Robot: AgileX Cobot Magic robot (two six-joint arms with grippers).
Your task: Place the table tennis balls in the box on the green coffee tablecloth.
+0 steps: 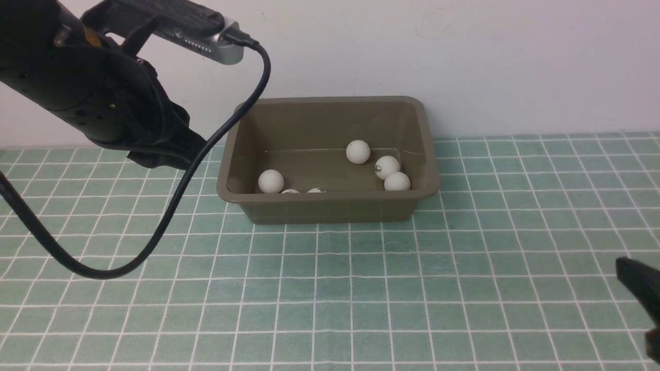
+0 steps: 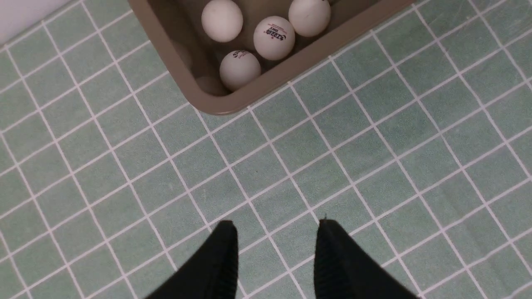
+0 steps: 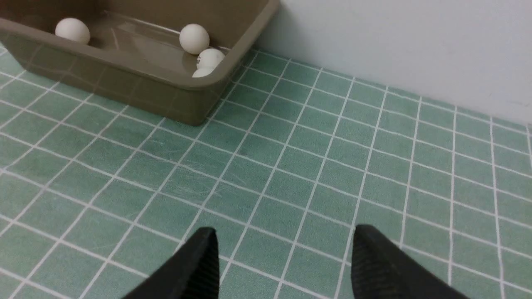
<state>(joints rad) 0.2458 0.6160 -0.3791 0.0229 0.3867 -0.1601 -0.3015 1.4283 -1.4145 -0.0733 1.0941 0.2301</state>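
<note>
Both grippers, left gripper [image 2: 274, 253] and right gripper [image 3: 282, 265], are open and hold nothing. The box [image 1: 330, 208] with the balls [image 1: 357, 152] sits just ahead of the left gripper, so a low swing might bump it.

Open cloth [image 1: 361, 288] filled the frame's lower half; box [image 1: 330, 208] and my cable [image 1: 170, 206] blocked upper centre-left.

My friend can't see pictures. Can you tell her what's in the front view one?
An olive-brown plastic box sits on a green grid-patterned tablecloth against a white wall, holding six visible white table tennis balls, two just peeking over its near rim. The robot's left arm hangs raised beside the box, trailing a black cable, and only a bit of the right gripper shows.
</note>
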